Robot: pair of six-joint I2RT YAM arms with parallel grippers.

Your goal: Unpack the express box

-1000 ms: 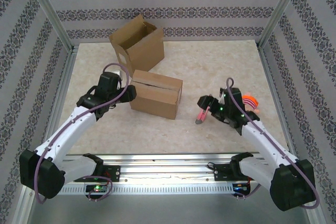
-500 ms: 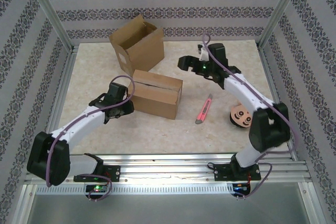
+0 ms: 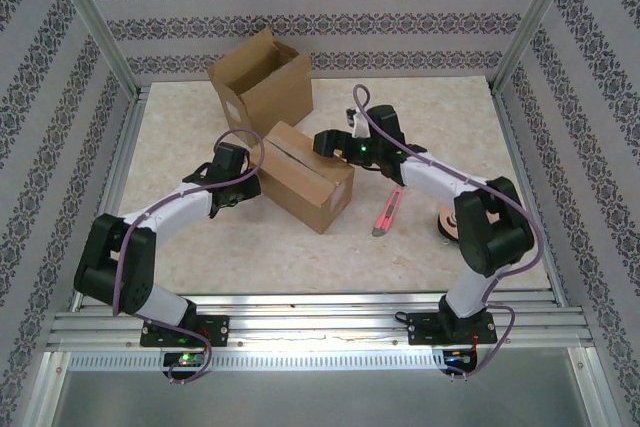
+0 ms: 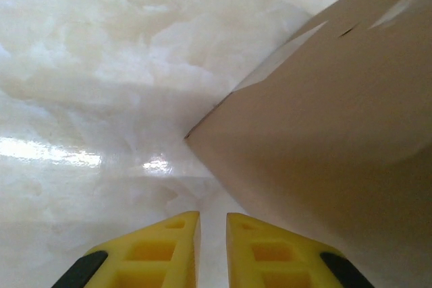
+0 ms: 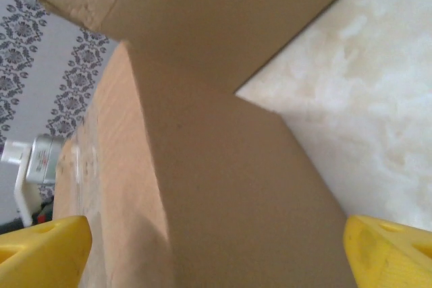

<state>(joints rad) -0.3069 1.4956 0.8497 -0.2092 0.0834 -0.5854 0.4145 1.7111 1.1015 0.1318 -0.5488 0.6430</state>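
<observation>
The express box [image 3: 308, 175] is a closed brown carton in the middle of the table, turned at an angle. My left gripper [image 3: 250, 183] is low at its left side. In the left wrist view the left gripper [image 4: 212, 217] has its yellow fingers nearly together with nothing between them, just short of the box [image 4: 324, 133] and its bottom corner. My right gripper [image 3: 325, 142] reaches in at the box's far right corner. The right wrist view shows the right gripper [image 5: 216, 234] wide open, with the box [image 5: 223, 187] close in front, between the spread fingertips.
A second carton [image 3: 262, 82] with open flaps stands at the back, just behind the box. A pink utility knife [image 3: 388, 210] lies on the table to the right of the box. A round toy with a smiling face peeks out behind the right arm.
The right arm left the pink knife on the table and swung up to the box's far corner, jaws widening. The left jaws closed and moved against the box's left side. The box turned.
</observation>
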